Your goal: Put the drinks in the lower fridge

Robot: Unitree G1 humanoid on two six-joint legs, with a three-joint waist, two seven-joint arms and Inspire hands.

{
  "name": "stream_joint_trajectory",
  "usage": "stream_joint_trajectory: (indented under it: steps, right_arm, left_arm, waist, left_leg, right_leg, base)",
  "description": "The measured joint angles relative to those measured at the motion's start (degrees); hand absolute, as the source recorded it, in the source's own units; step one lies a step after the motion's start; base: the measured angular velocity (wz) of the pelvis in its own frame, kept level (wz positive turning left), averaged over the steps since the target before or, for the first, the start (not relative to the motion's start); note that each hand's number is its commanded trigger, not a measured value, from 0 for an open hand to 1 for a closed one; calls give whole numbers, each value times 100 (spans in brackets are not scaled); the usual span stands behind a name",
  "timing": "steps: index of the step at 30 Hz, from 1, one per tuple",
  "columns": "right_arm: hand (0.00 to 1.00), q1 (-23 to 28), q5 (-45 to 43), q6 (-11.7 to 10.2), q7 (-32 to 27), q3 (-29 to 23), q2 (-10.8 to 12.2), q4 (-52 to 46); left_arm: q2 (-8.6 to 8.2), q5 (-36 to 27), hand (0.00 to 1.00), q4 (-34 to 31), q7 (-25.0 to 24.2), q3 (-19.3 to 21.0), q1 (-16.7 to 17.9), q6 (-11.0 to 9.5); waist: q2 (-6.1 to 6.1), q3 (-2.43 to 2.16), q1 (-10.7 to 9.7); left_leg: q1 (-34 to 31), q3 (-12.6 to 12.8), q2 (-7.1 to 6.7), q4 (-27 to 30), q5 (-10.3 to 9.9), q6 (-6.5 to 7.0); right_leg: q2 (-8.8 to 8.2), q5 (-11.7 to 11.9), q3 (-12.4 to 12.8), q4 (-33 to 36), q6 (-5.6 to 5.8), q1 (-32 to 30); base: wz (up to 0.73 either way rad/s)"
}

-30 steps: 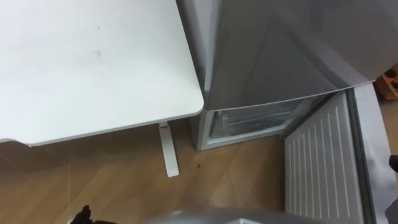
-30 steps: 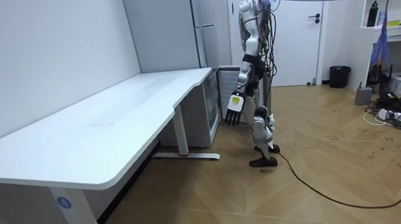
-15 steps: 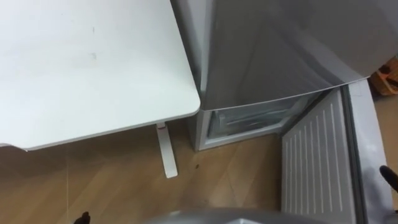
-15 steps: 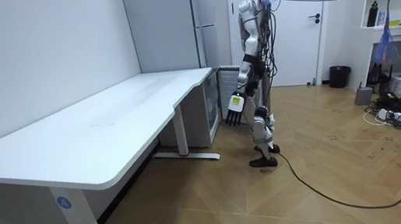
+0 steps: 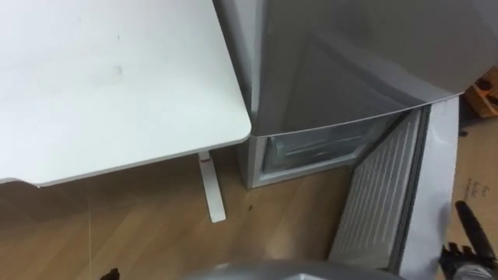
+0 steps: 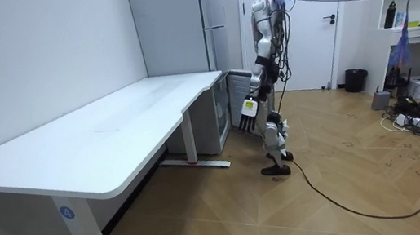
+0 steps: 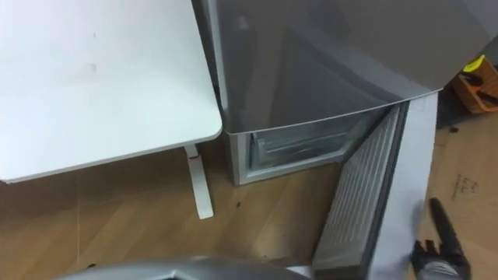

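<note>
Our right hand (image 5: 464, 250), whose fingers are open, hovers by the lower door (image 5: 377, 194)'s outer edge and could bump it shut.

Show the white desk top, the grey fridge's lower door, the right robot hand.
White desk top (image 5: 117, 85), left eye view, bare middle.
Grey fridge's lower door (image 5: 377, 198), left eye view, ribbed inside.
Right robot hand (image 7: 440, 227), right eye view, dark finger.

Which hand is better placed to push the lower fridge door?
Right: its hand is beside the open door, on the robot's right; the table is on the left.
</note>
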Motion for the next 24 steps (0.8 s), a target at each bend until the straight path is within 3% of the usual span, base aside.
stream_joint_trajectory:
  steps: [1,2,4,6,9,11,12,13,16,18,20,24]
  right_arm:
    - [0,184,-86,-19,138,669,81,-447]
    - [0,266,-133,-21,261,1017,82,-642]
    - [0,398,-462,-273,600,2198,73,-1160]
    - [0,386,-650,-230,923,2823,28,-1544]
    - [0,257,-574,116,1674,3993,-13,-2542]
    - [0,-152,-617,384,2168,4596,136,-2819]
    - [0,-422,-606,596,2251,4851,268,-2824]
    - [0,-539,-627,763,2328,4928,298,-2767]
    - [0,-578,-626,995,2689,4979,276,-2814]
    - [0,-590,-634,1047,2807,4981,259,-2813]
    - [0,-637,-789,1081,2918,4969,257,-2783]
    - [0,-634,-977,1174,3126,4948,66,-2653]
  left_arm:
    - [12,-1,0,-1,-43,-206,-93,30]
    - [18,-16,0,-2,-69,-300,-133,37]
    - [96,-51,0,105,-78,-645,-381,79]
    - [160,-19,0,202,-69,-912,-540,130]
    - [149,-9,0,251,79,-1323,-740,188]
    - [116,-3,0,249,139,-1482,-816,204]
    - [58,-1,0,239,143,-1494,-850,204]
    - [10,-2,0,214,149,-1492,-861,204]
    - [5,-2,0,181,203,-1489,-770,224]
    - [-7,6,0,211,201,-1490,-644,267]
    - [-37,10,0,248,184,-1489,-549,305]
    - [-50,-13,0,321,142,-1490,-444,387]
  waist:
    - [15,8,151]
    - [21,4,213]
    - [2,11,533]
    - [5,19,696]
    - [35,31,967]
    - [73,60,993]
    - [108,69,1108]
    - [125,77,1203]
    - [114,93,1275]
    - [77,101,1283]
    - [52,140,1257]
    - [16,139,1200]
  left_leg:
    - [-82,14,47,37,-1,-2]
    - [-130,18,49,53,1,-5]
    - [-222,42,95,82,24,-41]
    - [-255,41,128,130,26,-57]
    - [-332,-66,157,207,17,-95]
    - [-367,-199,147,257,21,-104]
    - [-379,-267,132,263,22,-104]
    - [-444,-338,97,265,25,-98]
    - [-520,-472,25,263,67,-65]
    - [-530,-481,16,262,68,-62]
    - [-537,-504,16,265,67,-62]
    - [-511,-579,16,257,67,-63]
  right_leg:
    - [18,36,2,8,-11,-77]
    - [31,62,-1,10,-21,-114]
    - [65,112,-51,44,-54,-197]
    - [76,125,-147,50,-76,-222]
    - [104,140,-273,50,-102,-214]
    - [100,140,-371,40,-103,-212]
    - [94,139,-414,29,-104,-203]
    - [70,137,-499,-10,-104,-197]
    - [29,122,-642,-54,-78,-201]
    - [27,120,-641,-45,-73,-186]
    - [16,124,-700,-44,-68,-183]
    - [-1,126,-796,-47,-65,-104]
  base:
    - [-16]
    - [-13]
    - [-10]
    - [0]
    - [16]
    - [40]
    - [31]
    - [32]
    - [31]
    - [3]
    - [3]
    - [14]
